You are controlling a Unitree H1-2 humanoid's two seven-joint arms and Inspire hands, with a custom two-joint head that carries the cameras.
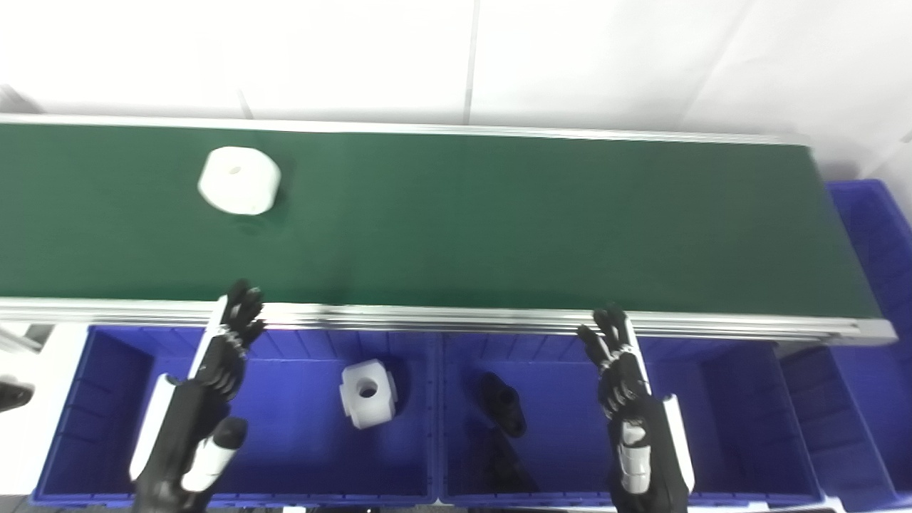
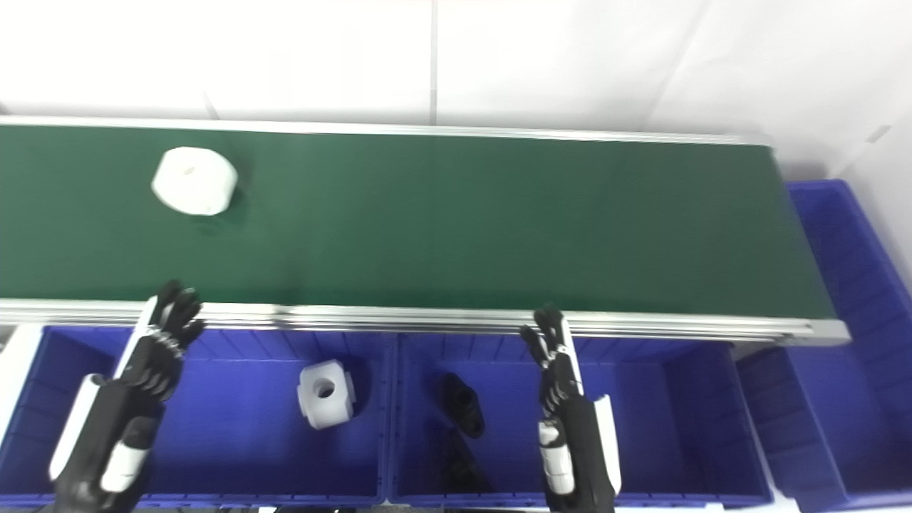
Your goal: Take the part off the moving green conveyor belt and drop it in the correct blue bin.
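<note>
A white plastic part (image 1: 239, 180), squat and rounded with a small hole in its top face, lies on the green conveyor belt (image 1: 499, 221) in the upper left of the frame. It looks rigid, light and smooth, so a grasp across its flattish opposite sides seems safest, thumb against fingers. The left hand (image 1: 214, 385) hovers over the left blue bin (image 1: 107, 399), fingers extended and loosely apart, holding nothing. The right hand (image 1: 627, 399) is likewise spread and empty over the middle bin (image 1: 727, 399). A matching white part (image 1: 367, 393) already sits in the left bin, black parts (image 1: 504, 402) in the middle one.
</note>
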